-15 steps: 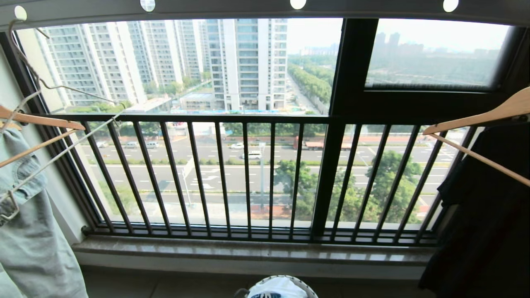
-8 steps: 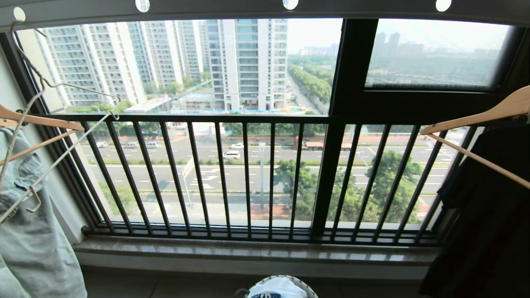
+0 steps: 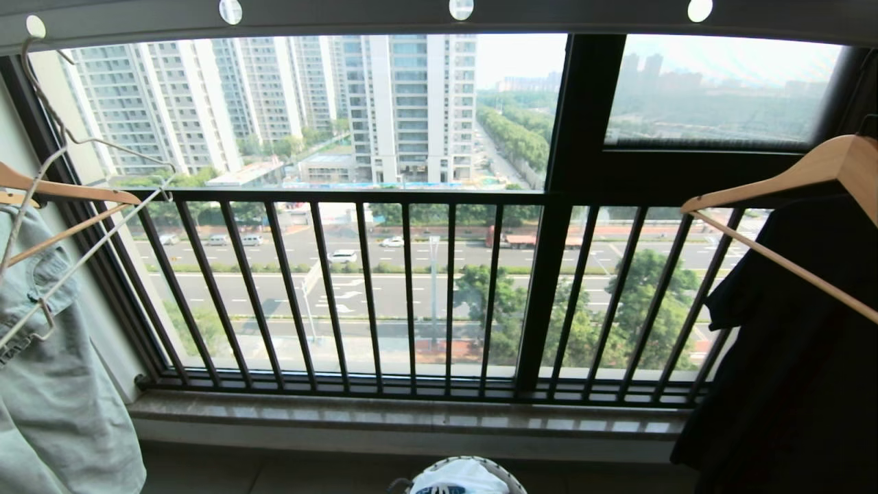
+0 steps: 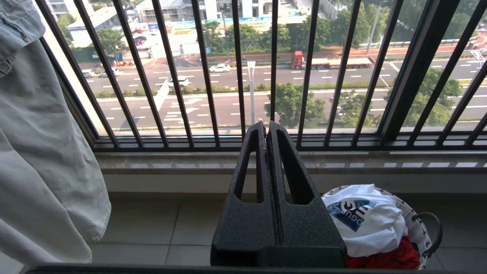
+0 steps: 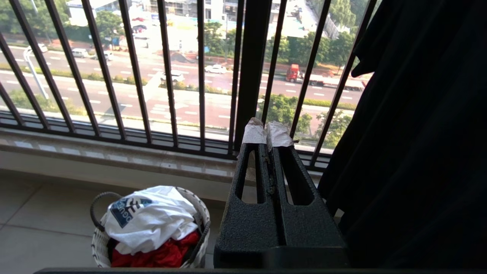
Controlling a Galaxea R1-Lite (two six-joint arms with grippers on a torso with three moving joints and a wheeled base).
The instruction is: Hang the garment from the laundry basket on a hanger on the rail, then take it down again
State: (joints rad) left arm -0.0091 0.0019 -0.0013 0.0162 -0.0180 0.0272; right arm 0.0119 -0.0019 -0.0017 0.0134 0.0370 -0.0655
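- The garment [image 4: 365, 220], a white T-shirt with a blue logo, lies crumpled on top of a red garment [image 4: 384, 258] in the laundry basket [image 4: 416, 228], which stands on the tiled floor [image 4: 152, 228] below the window sill [image 3: 411, 415].
- At the far left a pale denim garment [image 3: 48, 384] hangs from a wooden hanger [image 3: 68, 195]; another hanger [image 3: 82, 144], thin cream wire, hangs empty just beside it, its hook in a hole of the rail [image 3: 343, 14] overhead.
- The left tool [image 4: 266, 127] is held level above the floor, to the left of the basket and pointing at the black railing [image 3: 411, 288], its two fingers pressed together on nothing.
- The right tool [image 5: 267, 131] sits level to the right of the basket, tape-wrapped tips [image 5: 254, 134] touching, nothing between them.
- At the far right a black garment [image 3: 789, 357] hangs on a second wooden hanger [image 3: 789, 175], close beside the right tool.
- Beyond the railing, a road with cars and tall buildings.
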